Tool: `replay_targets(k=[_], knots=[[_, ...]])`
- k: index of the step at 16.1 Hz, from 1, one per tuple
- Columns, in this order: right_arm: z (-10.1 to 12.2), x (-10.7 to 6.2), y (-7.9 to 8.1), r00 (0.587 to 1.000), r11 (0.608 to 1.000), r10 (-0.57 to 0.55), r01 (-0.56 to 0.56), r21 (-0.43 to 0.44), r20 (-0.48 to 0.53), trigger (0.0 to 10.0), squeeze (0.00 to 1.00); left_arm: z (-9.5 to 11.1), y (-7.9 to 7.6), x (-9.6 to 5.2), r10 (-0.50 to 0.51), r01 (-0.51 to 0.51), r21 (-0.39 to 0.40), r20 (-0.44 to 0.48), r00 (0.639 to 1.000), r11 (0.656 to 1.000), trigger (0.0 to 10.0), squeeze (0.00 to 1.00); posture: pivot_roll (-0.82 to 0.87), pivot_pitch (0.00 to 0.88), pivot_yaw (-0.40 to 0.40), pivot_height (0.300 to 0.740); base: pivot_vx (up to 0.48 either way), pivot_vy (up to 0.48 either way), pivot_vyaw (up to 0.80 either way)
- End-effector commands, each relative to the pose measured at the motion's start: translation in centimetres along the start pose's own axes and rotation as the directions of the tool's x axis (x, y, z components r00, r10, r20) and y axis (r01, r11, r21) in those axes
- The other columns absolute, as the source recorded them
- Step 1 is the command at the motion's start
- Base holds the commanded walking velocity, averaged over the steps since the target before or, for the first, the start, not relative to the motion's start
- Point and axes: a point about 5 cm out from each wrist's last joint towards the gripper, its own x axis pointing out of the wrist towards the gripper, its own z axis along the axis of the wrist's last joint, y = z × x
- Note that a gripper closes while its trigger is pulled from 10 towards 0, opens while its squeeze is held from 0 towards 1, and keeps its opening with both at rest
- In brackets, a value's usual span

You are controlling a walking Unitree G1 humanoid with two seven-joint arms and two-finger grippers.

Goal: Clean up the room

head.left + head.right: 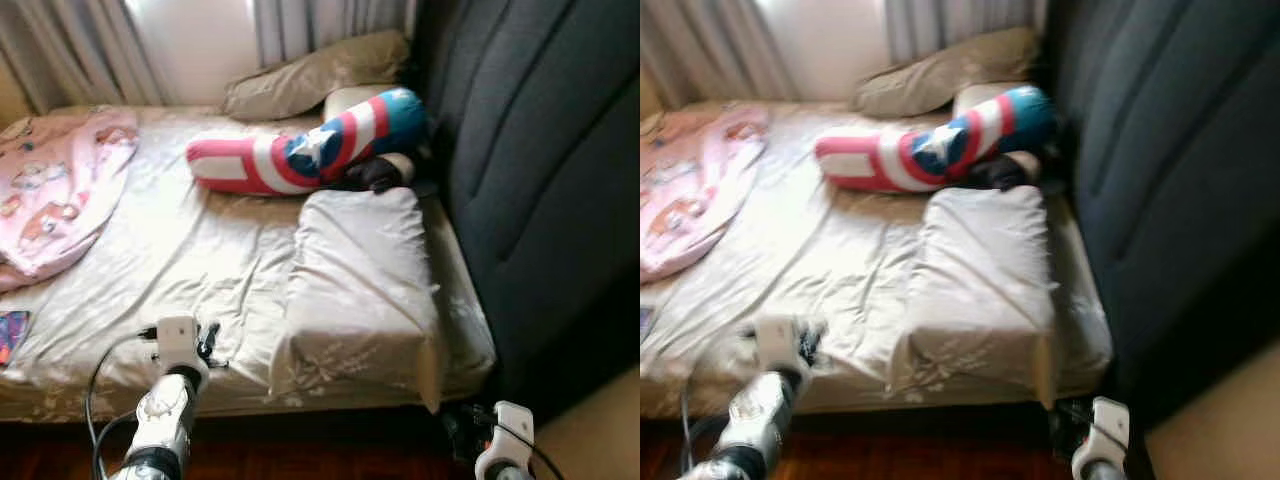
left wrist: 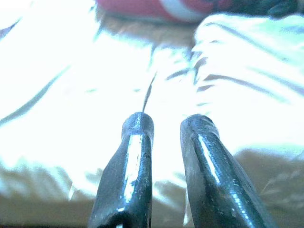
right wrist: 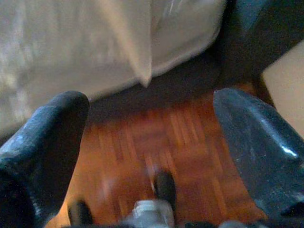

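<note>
Unmade bed with a wrinkled cream sheet [image 1: 200, 250] ahead, needing tidying. Lying across the bed's head end: a red, white and blue star-and-stripe bolster [image 1: 310, 150], propped against a tan pillow [image 1: 310, 75] at the far edge by the curtains. Slumped along the bed's right edge, beside the dark padded headboard [image 1: 540, 170]: a cream pillow [image 1: 360, 280], its corner overhanging the near edge. Bunched at the left edge: a pink printed blanket [image 1: 55, 190]. Left gripper [image 2: 164, 126] raised over the bed's near edge, fingers narrowly parted, empty, probably poised to reach in. Right gripper [image 3: 147, 142] hanging low over parquet floor [image 3: 180, 142], spread wide, empty.
</note>
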Motion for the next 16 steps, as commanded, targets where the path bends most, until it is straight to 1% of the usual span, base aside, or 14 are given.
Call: replay_targets(k=[1, 3, 5, 7, 8, 9, 10, 12, 13, 14, 15, 16], knots=[[3.9, 1.1, 2.0, 0.986, 0.998, 0.055, -0.053, -0.019, 0.157, 10.0, 0.00, -0.9, -0.3, -0.5, -0.019, 0.019, -0.004, -0.024, 1.000, 1.000, 10.0, 0.00, 0.03, 0.000, 0.000, 0.740, 0.000, 0.000, 0.00], [5.1, 1.2, 2.7, 0.969, 0.993, 0.104, -0.089, -0.076, 0.226, 10.0, 0.00, -0.3, -0.7, -0.3, -0.066, 0.066, 0.020, 0.020, 0.998, 0.998, 10.0, 0.00, 0.00, 0.000, 0.008, 0.740, 0.000, 0.000, 0.00], [5.5, 0.9, 3.3, 0.942, 0.989, 0.146, -0.127, -0.080, 0.303, 10.0, 0.00, -0.7, -1.0, -1.1, -0.104, 0.103, 0.033, 0.039, 0.994, 0.994, 10.0, 0.00, -0.01, 0.000, 0.021, 0.740, 0.000, 0.000, 0.00], [5.1, 0.5, 3.3, 0.931, 0.986, 0.155, -0.128, -0.103, 0.331, 10.0, 0.00, -1.0, -0.8, -1.5, -0.112, 0.110, 0.031, 0.044, 0.993, 0.993, 10.0, 0.00, -0.02, 0.000, 0.032, 0.740, 0.000, 0.000, 0.00], [5.3, 0.2, 3.2, 0.920, 0.986, 0.156, -0.124, -0.109, 0.360, 10.0, 0.00, -0.9, -0.8, -1.6, -0.125, 0.123, 0.037, 0.051, 0.991, 0.992, 10.0, 0.00, -0.05, 0.000, 0.034, 0.740, 0.000, 0.000, 0.00], [5.8, 0.1, 3.1, 0.908, 0.987, 0.154, -0.121, -0.108, 0.390, 10.0, 0.00, -0.4, -0.9, -1.4, -0.138, 0.136, 0.036, 0.066, 0.988, 0.990, 10.0, 0.00, -0.07, 0.000, 0.023, 0.740, 0.000, 0.000, 0.00], [6.6, 0.0, 2.8, 0.894, 0.990, 0.134, -0.102, -0.096, 0.427, 10.0, 0.00, 0.1, -1.5, -1.0, -0.158, 0.155, 0.040, 0.080, 0.984, 0.987, 10.0, 0.00, -0.08, 0.000, 0.027, 0.740, 0.000, 0.000, 0.00], [7.5, -0.1, 2.3, 0.883, 0.993, 0.114, -0.089, -0.077, 0.456, 10.0, 0.00, 0.8, -2.2, -0.5, -0.169, 0.166, 0.035, 0.101, 0.980, 0.985, 10.0, 0.00, -0.06, 0.000, 0.041, 0.740, 0.000, 0.000, 0.00], [8.1, 0.0, 2.3, 0.876, 0.993, 0.120, -0.101, -0.067, 0.467, 10.0, 0.00, 1.4, -2.7, -0.2, -0.179, 0.176, 0.041, 0.114, 0.977, 0.984, 10.0, 0.00, -0.05, 0.000, 0.051, 0.740, 0.000, 0.000, 0.00], [8.6, 0.0, 2.6, 0.865, 0.990, 0.137, -0.115, -0.075, 0.482, 10.0, 0.00, 2.1, -3.3, 0.1, -0.200, 0.196, 0.044, 0.138, 0.970, 0.980, 10.0, 0.00, -0.05, 0.025, 0.055, 0.740, 0.000, 0.000, 0.00], [8.7, 0.0, 2.7, 0.864, 0.990, 0.137, -0.114, -0.077, 0.485, 10.0, 0.00, 2.3, -3.3, 0.2, -0.211, 0.207, 0.042, 0.149, 0.966, 0.977, 10.0, 0.00, -0.05, 0.027, 0.054, 0.740, 0.000, 0.000, 0.00], [8.6, 0.0, 3.0, 0.866, 0.989, 0.149, -0.120, -0.090, 0.478, 10.0, 0.00, 2.7, -3.0, 0.2, -0.188, 0.185, 0.031, 0.170, 0.967, 0.982, 10.0, 0.00, -0.06, 0.022, 0.037, 0.740, 0.000, 0.000, 0.00]])
